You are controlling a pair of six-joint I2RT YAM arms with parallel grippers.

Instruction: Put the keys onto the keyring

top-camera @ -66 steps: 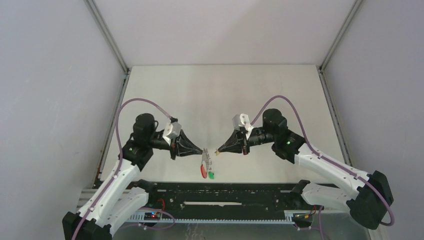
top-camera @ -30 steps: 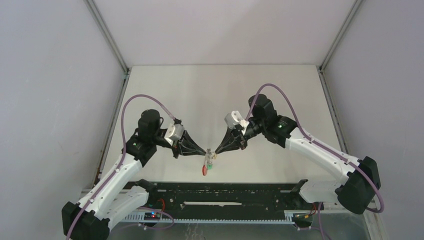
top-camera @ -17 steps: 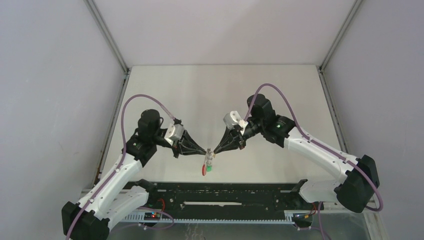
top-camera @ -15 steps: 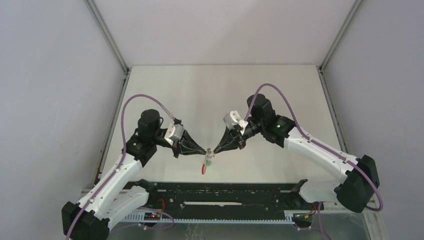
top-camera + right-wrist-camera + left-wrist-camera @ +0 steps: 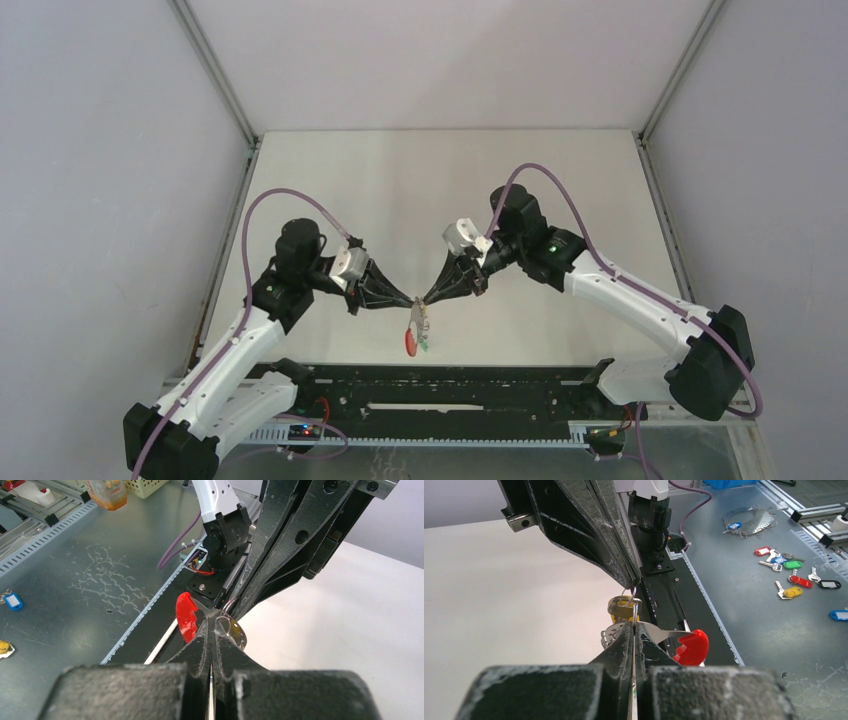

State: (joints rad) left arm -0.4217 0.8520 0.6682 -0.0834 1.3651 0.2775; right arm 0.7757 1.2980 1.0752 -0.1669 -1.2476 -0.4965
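My left gripper (image 5: 411, 301) and right gripper (image 5: 426, 298) meet tip to tip above the table's near edge, both shut. The keyring (image 5: 418, 322) hangs below them, its red section (image 5: 409, 343) lowest, with a green key head (image 5: 424, 348) beside it. In the left wrist view my left gripper (image 5: 634, 626) pinches the keyring's thin wire, and the red section (image 5: 691, 647) sticks out to the right. The yellow key's head (image 5: 621, 607) sits just past the tips. In the right wrist view my right gripper (image 5: 215, 622) is shut beside the yellow key (image 5: 236, 633), next to the red section (image 5: 186, 616).
The black base rail (image 5: 450, 385) runs just below the hanging keyring. Beyond the table, several loose keys and tags (image 5: 791, 577) lie on the metal bench, along with a blue tag (image 5: 12, 601) and an orange bottle (image 5: 105, 492). Grey walls enclose the white table (image 5: 450, 190).
The right gripper has come left with the yellow key until its tip meets the left gripper's. The hanging keyring has swung a little. The left arm has barely moved.
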